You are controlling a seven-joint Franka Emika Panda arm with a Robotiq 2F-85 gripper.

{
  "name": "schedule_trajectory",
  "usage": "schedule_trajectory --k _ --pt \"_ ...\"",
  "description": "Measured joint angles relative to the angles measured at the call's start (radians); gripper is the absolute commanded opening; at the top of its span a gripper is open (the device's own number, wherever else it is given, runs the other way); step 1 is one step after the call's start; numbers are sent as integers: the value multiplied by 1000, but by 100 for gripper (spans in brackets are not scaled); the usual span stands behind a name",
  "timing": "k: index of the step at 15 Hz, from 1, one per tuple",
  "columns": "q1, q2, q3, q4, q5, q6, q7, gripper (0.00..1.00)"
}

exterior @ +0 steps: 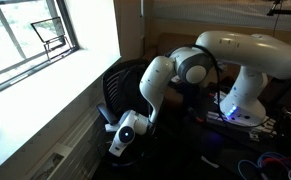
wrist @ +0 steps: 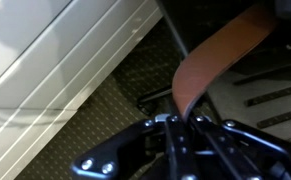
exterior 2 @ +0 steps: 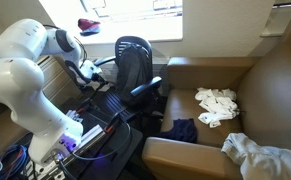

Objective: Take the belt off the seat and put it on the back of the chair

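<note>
- In an exterior view, we see the hand (exterior: pixel 123 140) low down, at 6 o'clock of the black chair (exterior: pixel 115 88) and near the window (exterior: pixel 35 35). We cannot pick out the belt here.
- In an exterior view, the hand (exterior 2: pixel 87 70) sits at 9 o'clock of the chair (exterior 2: pixel 135 55). Its fingers are too small to read.
- In the wrist view, the hand (wrist: pixel 178 120) at 6 o'clock is pinched closed on the brown belt (wrist: pixel 210 60). The belt rises toward 1 o'clock above a dark woven surface (wrist: pixel 115 100).
</note>
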Motion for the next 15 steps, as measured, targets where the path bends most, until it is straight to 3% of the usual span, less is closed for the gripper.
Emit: schedule_trajectory --k 8,12,15 --pt "94 -287 -19 -218 -381 175 166 1" --pt "112 -451 -13 -364 -634 150 370 1" --pt "125 -593 11 -512 -813 18 558 1"
